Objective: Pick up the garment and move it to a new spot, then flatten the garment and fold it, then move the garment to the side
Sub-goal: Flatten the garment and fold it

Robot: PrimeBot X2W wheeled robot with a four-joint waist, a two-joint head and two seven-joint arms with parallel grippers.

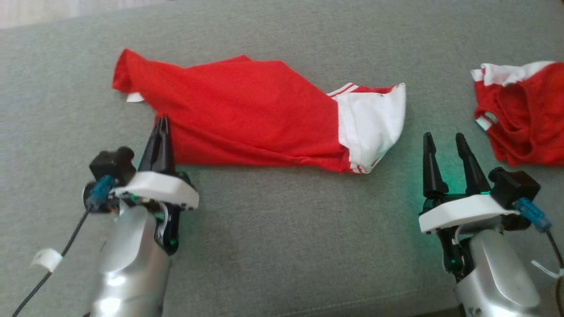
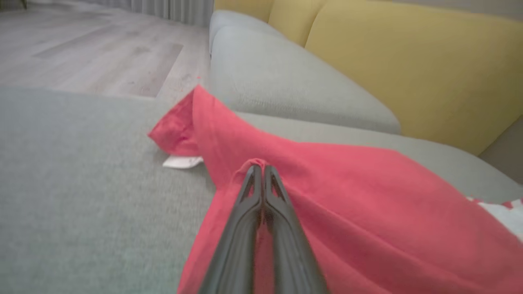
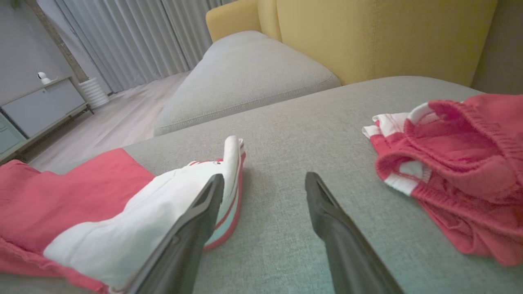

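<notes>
So on my feed the left end effector [image 1: 161, 119] has its fingers pressed together on the near edge of the red garment [image 1: 246, 110], toward its left end, pinching a small fold of cloth. From the left wrist camera I can see the fabric bunched up right at the tips. That garment lies stretched across the grey sofa seat [image 1: 286, 229], from left to middle, with its white panel [image 1: 372, 123] at the right end. My right end effector [image 1: 443, 136] is spread wide and holds nothing, over bare seat just right of that panel. Further right, well apart from the first, a second red and white garment [image 1: 524, 119] lies crumpled in a heap. Yellow back cushions [image 2: 408, 61] stand at the far side.
</notes>
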